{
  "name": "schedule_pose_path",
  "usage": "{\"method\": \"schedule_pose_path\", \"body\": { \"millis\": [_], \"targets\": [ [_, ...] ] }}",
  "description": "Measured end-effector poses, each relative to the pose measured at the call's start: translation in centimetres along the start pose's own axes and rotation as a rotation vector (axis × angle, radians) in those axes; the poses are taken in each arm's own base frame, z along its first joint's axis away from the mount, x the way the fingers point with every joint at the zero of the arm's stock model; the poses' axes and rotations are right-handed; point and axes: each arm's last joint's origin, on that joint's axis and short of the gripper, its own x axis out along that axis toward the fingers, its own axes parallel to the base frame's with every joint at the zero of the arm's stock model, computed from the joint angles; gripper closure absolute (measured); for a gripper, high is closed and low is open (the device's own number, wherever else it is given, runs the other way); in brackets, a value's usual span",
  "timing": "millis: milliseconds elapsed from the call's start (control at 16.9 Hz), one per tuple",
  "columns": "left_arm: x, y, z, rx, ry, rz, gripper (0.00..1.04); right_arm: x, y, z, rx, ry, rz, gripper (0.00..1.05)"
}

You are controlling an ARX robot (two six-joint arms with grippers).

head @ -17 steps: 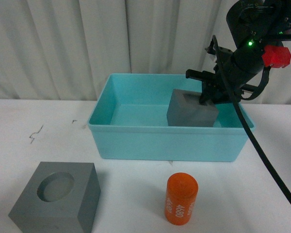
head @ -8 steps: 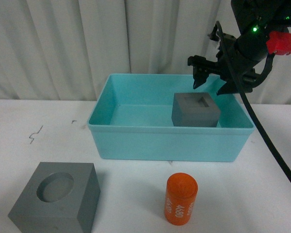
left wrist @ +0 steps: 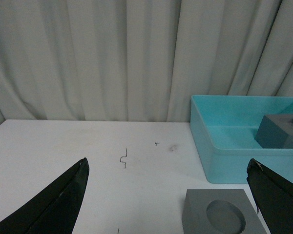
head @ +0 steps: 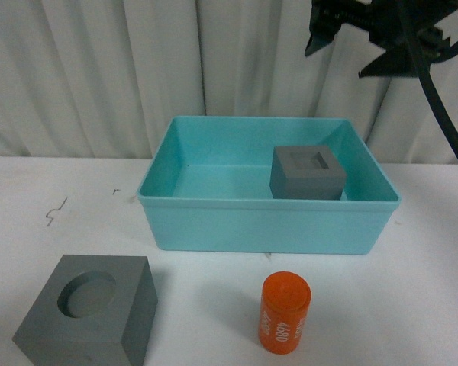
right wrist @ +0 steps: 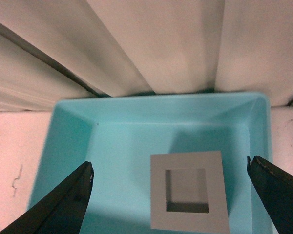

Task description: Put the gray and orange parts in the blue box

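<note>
Gray cube with the square recess (head: 308, 174) sits flat inside your blue box (head: 267, 200), toward its right rear. It is straight below the right tool (head: 336, 63) and well apart from it. That tool hangs high above the box with its jaws spread wide, gripping nothing and touching nothing.

Your left tool (left wrist: 167, 163) is also spread wide and empty, hovering over the white desk (head: 412, 290). The gray cube with the round recess (head: 88, 309) lies ahead of it, nearer its right finger.

That second cube rests on the desk to the front left, clear of the box. The orange cylinder (head: 285, 313) stands upright in front of the box, apart from it, with white digits on its side.

Both cubes look matte with sharp edges. The box is smooth plastic with sloped walls and a rim. A pale pleated curtain (head: 137, 69) hangs behind.
</note>
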Motion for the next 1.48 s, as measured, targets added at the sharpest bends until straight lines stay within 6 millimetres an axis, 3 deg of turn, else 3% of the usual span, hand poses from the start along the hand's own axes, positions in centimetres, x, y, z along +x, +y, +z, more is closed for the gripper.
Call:
{"method": "schedule_pose_path", "body": {
  "millis": [296, 355, 414, 532, 591, 709, 768, 887, 1123, 1478],
  "targets": [
    [0.0, 0.0, 0.0, 0.000, 0.000, 0.000, 0.07, -6.6, 2.8, -0.3, -0.050, -0.139, 0.078, 0.06],
    [0.0, 0.0, 0.0, 0.000, 0.000, 0.000, 0.07, -8.1, 3.7, -0.9, -0.118, -0.321, 0.053, 0.12],
    [0.0, 0.0, 0.0, 0.000, 0.000, 0.000, 0.07, -12.4, 2.2, -4.0, -0.214, -0.623, -0.187, 0.34],
    [0.0, 0.0, 0.0, 0.000, 0.000, 0.000, 0.07, -18.4, -0.5, -8.8, -0.244, -0.783, -0.266, 0.59],
    [0.0, 0.0, 0.0, 0.000, 0.000, -0.001, 0.07, -19.4, -1.3, -10.9, -0.246, -0.793, -0.280, 0.70],
    [0.0, 0.0, 0.0, 0.000, 0.000, 0.000, 0.07, -18.6, -3.0, -16.5, -0.269, -0.665, -0.268, 0.97],
    [0.0, 0.0, 0.0, 0.000, 0.001, 0.000, 0.07, -18.8, -3.6, -18.0, -0.270, -0.642, -0.278, 1.03],
    [0.0, 0.0, 0.0, 0.000, 0.000, 0.000, 0.07, -20.5, -4.0, -19.3, -0.270, -0.703, -0.284, 1.03],
    [0.0, 0.0, 0.0, 0.000, 0.000, 0.000, 0.07, -22.0, -5.7, -22.9, -0.265, -0.676, -0.293, 1.03],
    [0.0, 0.0, 0.0, 0.000, 0.000, 0.000, 0.07, -23.5, -5.6, -25.8, -0.269, -0.684, -0.286, 1.03]
  ]
}}
